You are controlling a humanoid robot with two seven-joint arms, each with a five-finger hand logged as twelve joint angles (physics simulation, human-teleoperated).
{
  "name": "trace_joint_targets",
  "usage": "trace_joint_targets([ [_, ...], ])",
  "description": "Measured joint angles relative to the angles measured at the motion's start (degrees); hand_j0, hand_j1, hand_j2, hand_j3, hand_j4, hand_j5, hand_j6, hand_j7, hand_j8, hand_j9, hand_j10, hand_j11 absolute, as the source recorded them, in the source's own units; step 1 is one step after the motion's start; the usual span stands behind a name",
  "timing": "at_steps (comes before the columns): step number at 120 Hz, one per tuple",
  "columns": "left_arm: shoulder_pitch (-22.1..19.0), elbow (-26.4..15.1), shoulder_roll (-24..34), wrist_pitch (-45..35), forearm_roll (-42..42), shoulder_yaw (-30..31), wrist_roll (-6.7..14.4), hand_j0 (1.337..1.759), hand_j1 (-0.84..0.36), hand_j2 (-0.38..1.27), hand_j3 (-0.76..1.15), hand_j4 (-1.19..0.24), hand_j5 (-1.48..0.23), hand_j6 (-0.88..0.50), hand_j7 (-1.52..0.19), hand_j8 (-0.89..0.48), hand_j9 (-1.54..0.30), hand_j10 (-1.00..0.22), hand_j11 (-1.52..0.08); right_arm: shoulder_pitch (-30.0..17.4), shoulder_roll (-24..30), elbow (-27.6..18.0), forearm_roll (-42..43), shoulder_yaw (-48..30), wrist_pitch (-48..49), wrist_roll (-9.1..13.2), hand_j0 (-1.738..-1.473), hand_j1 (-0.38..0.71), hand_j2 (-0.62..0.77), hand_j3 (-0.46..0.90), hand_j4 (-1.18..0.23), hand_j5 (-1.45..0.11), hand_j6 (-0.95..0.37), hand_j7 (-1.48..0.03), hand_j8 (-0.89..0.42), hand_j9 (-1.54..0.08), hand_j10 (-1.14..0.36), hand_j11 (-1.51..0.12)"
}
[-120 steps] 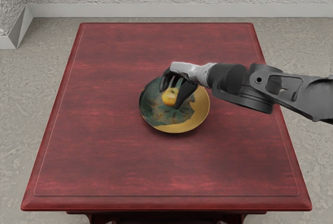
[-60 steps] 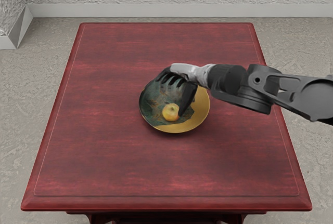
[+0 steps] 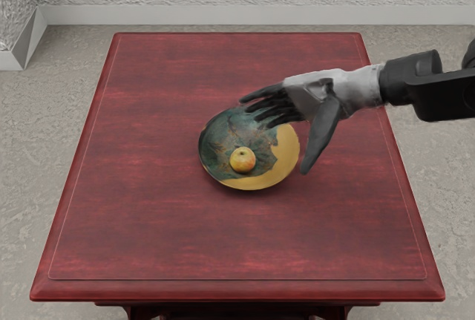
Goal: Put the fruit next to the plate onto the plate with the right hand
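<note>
Fruit [image 3: 243, 160] rests on the plate [image 3: 220, 136].
The right hand [image 3: 310, 105] hovers at the plate's 2 o'clock, fingers spread wide, holding nothing.

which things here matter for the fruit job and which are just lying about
Part of the job:
- fruit, lying on the plate
- plate
- right hand, open over the plate's far right edge, holding nothing

Just there:
- table
- wall corner with its skirting board, top left

No readable txt, labels, brands or nos. anywhere in view.
</note>
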State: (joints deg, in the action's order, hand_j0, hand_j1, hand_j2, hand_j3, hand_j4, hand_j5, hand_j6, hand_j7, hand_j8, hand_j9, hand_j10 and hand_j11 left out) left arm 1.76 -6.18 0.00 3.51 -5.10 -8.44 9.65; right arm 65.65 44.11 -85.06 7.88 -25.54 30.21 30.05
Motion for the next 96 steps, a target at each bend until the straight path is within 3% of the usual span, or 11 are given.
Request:
trace_joint_targets([
  [13, 0.0, 0.0, 0.0, 0.0, 0.0, 0.0, -0.02, 1.658, 0.06, 0.05, 0.0, -0.24, -0.32, -0.24, -0.32, -0.24, -0.32, -0.24, -0.31, -2.54, 7.39, 2.75, -9.36, -0.64, 3.11, -3.11, -1.658, -0.28, -0.01, 0.0, -0.06, -0.08, -0.06, -0.08, -0.06, -0.08, -0.06, -0.08],
  [31, 0.0, 0.0, 0.0, 0.0, 0.0, -0.01, -0.01, 1.658, 0.06, 0.05, 0.0, -0.24, -0.32, -0.24, -0.32, -0.24, -0.32, -0.24, -0.32, -5.73, 12.03, 7.58, -17.07, -0.85, 4.42, -4.46, -1.658, -0.28, -0.01, 0.0, -0.05, -0.07, -0.05, -0.07, -0.05, -0.07, -0.05, -0.07],
  [96, 0.0, -0.13, 0.0, 0.05, -0.01, -0.02, -0.01, 1.658, 0.06, 0.05, 0.0, -0.24, -0.32, -0.24, -0.32, -0.24, -0.32, -0.24, -0.32, -7.68, 13.63, 8.51, -20.74, -0.82, 4.82, -5.26, -1.658, -0.29, -0.01, 0.0, -0.05, -0.06, -0.04, -0.06, -0.05, -0.06, -0.05, -0.06],
])
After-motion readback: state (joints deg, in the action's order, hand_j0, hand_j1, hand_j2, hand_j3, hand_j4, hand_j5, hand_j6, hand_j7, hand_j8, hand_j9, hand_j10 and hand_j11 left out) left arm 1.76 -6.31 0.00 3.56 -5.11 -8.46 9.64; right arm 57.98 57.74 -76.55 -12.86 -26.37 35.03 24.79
